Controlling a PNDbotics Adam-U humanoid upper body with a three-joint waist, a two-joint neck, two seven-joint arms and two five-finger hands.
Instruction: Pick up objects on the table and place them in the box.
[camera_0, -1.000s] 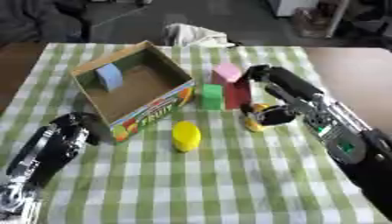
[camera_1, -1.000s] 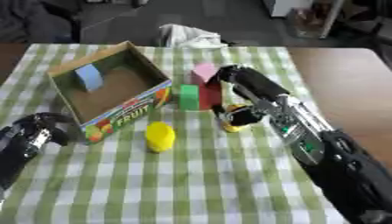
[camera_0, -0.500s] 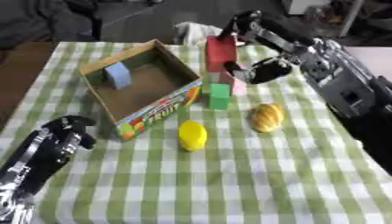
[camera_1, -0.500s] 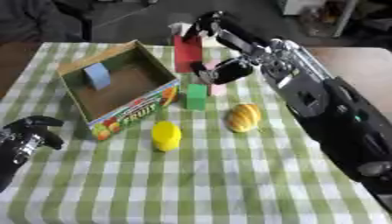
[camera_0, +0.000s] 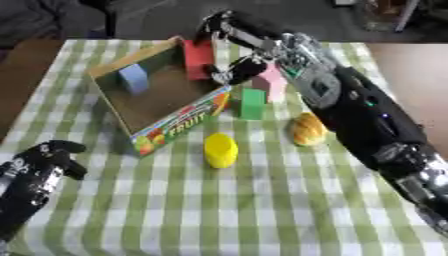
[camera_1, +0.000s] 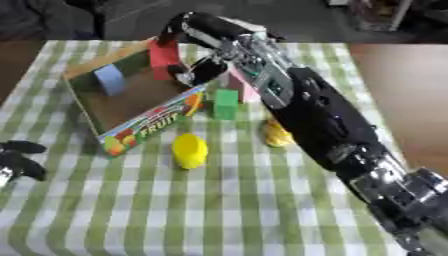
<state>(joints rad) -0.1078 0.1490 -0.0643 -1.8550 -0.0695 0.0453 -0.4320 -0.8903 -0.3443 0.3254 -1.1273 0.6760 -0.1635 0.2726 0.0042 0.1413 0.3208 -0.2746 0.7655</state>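
While the right hand (camera_0: 234, 47) holds the red block (camera_0: 198, 59) between curled fingers and thumb over the far side of the box (camera_0: 179, 122), that block hangs partly inside the box opening, just above its far wall, with a blue block (camera_0: 133, 78) already lying inside against the box's far wall. The red block looks like a stiff, light, flat-sided piece, probably foam or wood, so it should keep its shape in a pinch and drop cleanly; its flat opposite faces are the sensible place to hold it, as the hand does now. Just right of the box stand a pink block (camera_0: 269, 82) and, nearer the camera, a green block (camera_0: 252, 103), both likely as rigid and easy to take by their sides. Farther right of the box lies a yellow-orange rounded thing (camera_0: 307, 129), and in front of the box a yellow cylinder (camera_0: 220, 149); these curved shapes may roll or slip, so I judge a wrap around the middle would suit them better. The pink block sits close under the right forearm and could be knocked as the arm pulls back. The left hand (camera_0: 48, 162) rests well in front of the box near the lower left corner of the checked worktop (camera_0: 262, 210), fingers curled and holding nothing.
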